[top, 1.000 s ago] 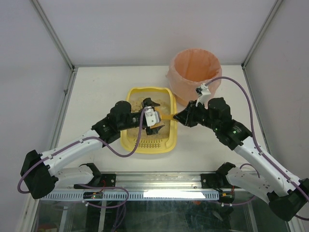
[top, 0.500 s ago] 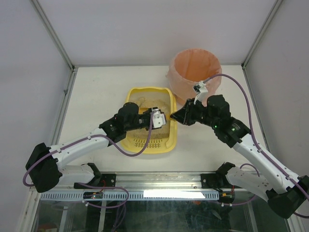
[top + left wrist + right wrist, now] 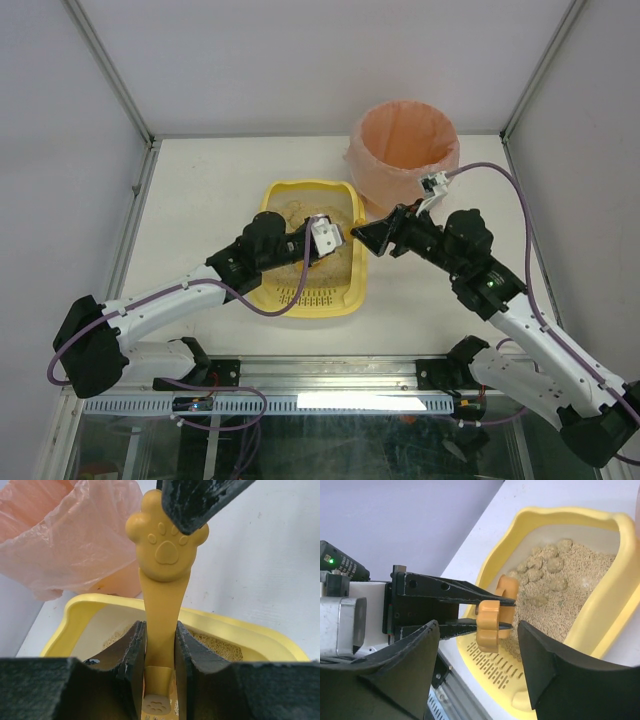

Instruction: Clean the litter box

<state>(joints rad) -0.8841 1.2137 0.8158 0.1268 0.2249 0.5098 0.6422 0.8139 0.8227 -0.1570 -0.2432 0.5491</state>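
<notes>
The pale-yellow litter box (image 3: 352, 292) lies mid-table, holding beige litter with several clumps (image 3: 546, 564) and a slotted grate (image 3: 496, 668) at its near end. My left gripper (image 3: 322, 240) hovers over the box, shut on the handle of the orange scoop (image 3: 161, 605). The handle's paw-shaped end (image 3: 488, 625) sticks out past the left fingers toward the right arm. My right gripper (image 3: 477, 627) is open at the box's right rim, its fingers (image 3: 545, 665) standing wide on either side of the paw end without touching it. The scoop's slotted head is hidden.
A round bin lined with a pink-orange bag (image 3: 403, 150) stands behind the box on the right, close to the right wrist. Metal frame posts and white walls bound the table (image 3: 200, 190) on the left, back and right.
My left gripper moved in and closed on the scoop handle. My right gripper, which had been shut on that handle, opened and rose slightly.
</notes>
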